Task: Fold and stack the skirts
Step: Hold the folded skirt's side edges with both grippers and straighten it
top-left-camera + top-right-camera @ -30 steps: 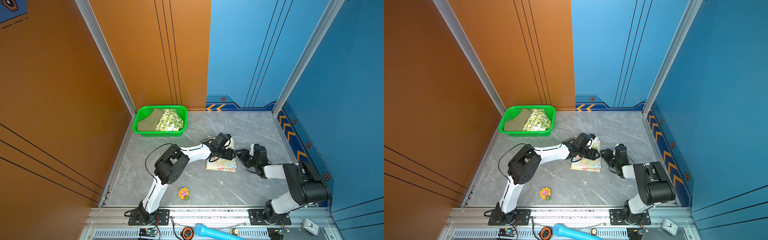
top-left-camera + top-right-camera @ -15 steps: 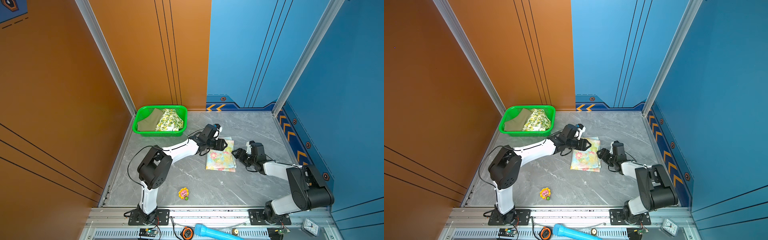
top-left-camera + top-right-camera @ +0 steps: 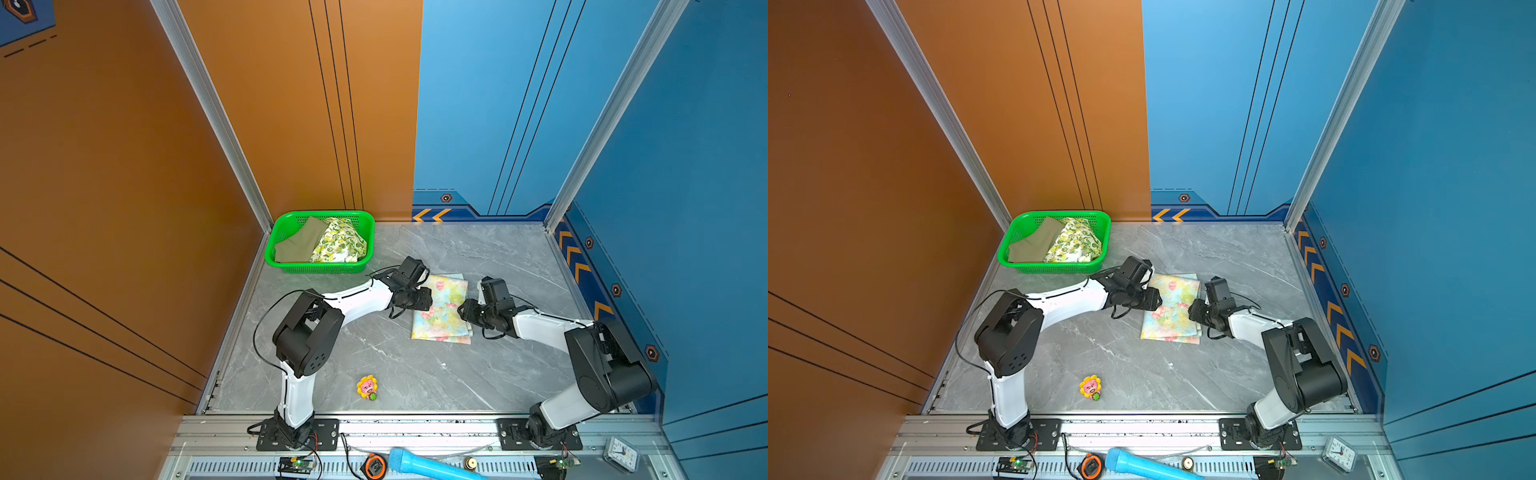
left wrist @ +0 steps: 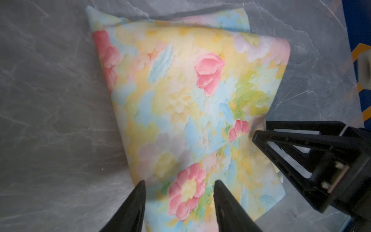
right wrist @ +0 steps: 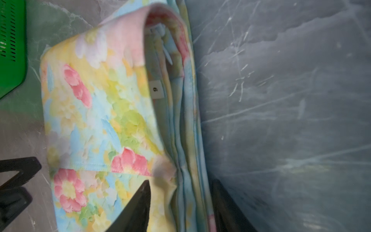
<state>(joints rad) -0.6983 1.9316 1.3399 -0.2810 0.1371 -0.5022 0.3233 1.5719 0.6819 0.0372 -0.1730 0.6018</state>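
The pastel floral skirt (image 3: 442,309) (image 3: 1173,309) lies folded flat on the grey table. My left gripper (image 3: 428,301) (image 4: 178,200) is at its left edge, open, with its fingertips spread over the cloth. My right gripper (image 3: 460,309) (image 5: 180,200) is at the opposite edge, open. Its fingers (image 5: 140,204) straddle the stacked layers of that edge without pinching them. The olive skirt (image 3: 297,245) and the lemon-print skirt (image 3: 338,245) lie bundled in the green basket (image 3: 320,212) at the back left.
A small flower toy (image 3: 367,387) lies near the table's front edge. A blue cylinder (image 3: 428,467), a tape measure (image 3: 375,467) and a small clock (image 3: 621,455) sit on the front rail. Walls close in the left, back and right sides.
My left gripper left the top of the floral skirt, passed its far-left corner and came down to the middle of its left edge. The right gripper shifted a little along the right edge.
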